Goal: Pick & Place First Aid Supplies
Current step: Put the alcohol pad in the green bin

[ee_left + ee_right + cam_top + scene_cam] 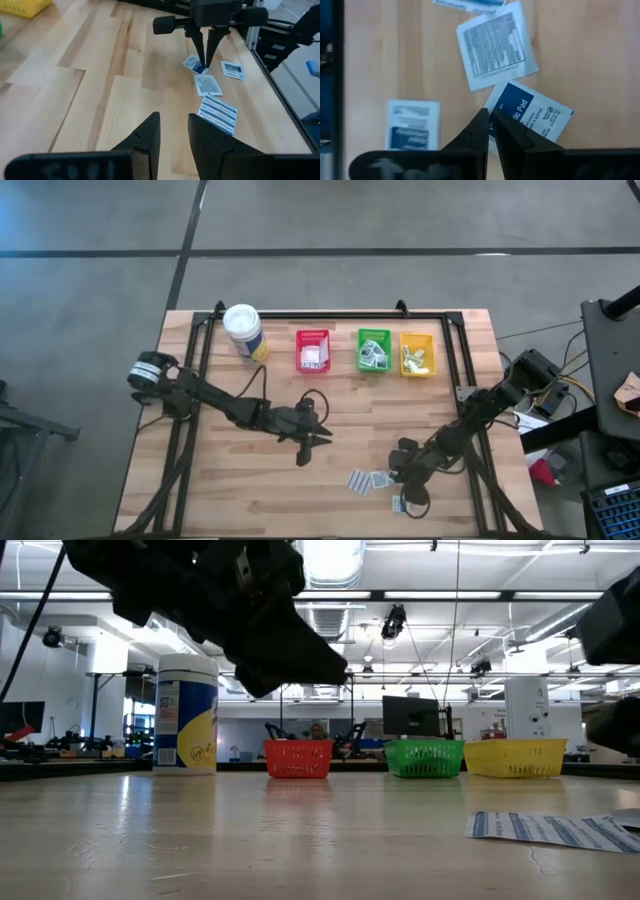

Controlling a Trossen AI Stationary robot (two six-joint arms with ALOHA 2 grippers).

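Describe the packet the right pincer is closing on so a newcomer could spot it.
On the wooden table, find the right pincer. At its tips lies the packet with a solid dark-blue block lettered "Pad"; the packet touching it shows only fine print.

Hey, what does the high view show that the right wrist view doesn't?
Only the high view shows the red bin, green bin, yellow bin, the white canister and the left tool waiting mid-table. Only the right wrist view shows the print on the packets, such as the blue "Pad" packet at the right tool. Both show packets lying loose on the wooden table.
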